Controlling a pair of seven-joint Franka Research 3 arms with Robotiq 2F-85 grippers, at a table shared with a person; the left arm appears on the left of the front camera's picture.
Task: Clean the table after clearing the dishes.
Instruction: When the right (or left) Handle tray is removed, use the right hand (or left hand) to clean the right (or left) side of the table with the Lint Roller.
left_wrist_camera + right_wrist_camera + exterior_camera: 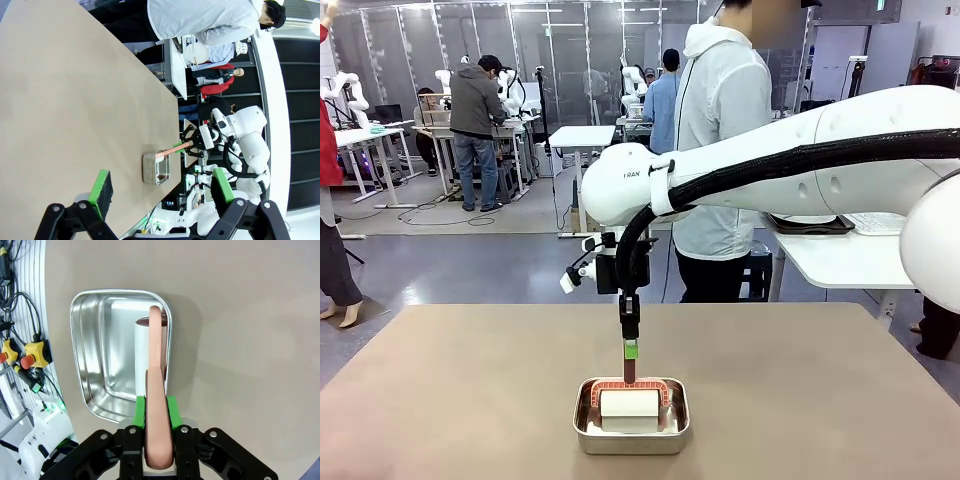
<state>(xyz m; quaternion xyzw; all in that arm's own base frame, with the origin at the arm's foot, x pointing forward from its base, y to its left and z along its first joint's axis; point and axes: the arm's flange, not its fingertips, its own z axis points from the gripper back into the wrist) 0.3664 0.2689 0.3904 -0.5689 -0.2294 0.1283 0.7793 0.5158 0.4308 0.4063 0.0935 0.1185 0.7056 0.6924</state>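
Note:
My right gripper (631, 350) (156, 405) points straight down over the taupe-brown table (440, 400), shut on the salmon handle (155, 360) of a white cleaning roller (630, 408). The roller sits inside a small steel pan (584, 428) (80, 340) near the table's front middle. Whether the roller touches the pan's bottom I cannot tell. My left gripper (160, 187) hovers open above the table (60, 100), with nothing between its green pads, and looks at the pan (149, 169) from afar. A round white plate (197, 50) of the dishes lies on a white side table.
A person in a light grey hooded jacket (720, 120) stands at the far edge of the table. To the right stands a white side table (850, 262) with a dark tray (810, 225) on it. Bare tabletop surrounds the pan.

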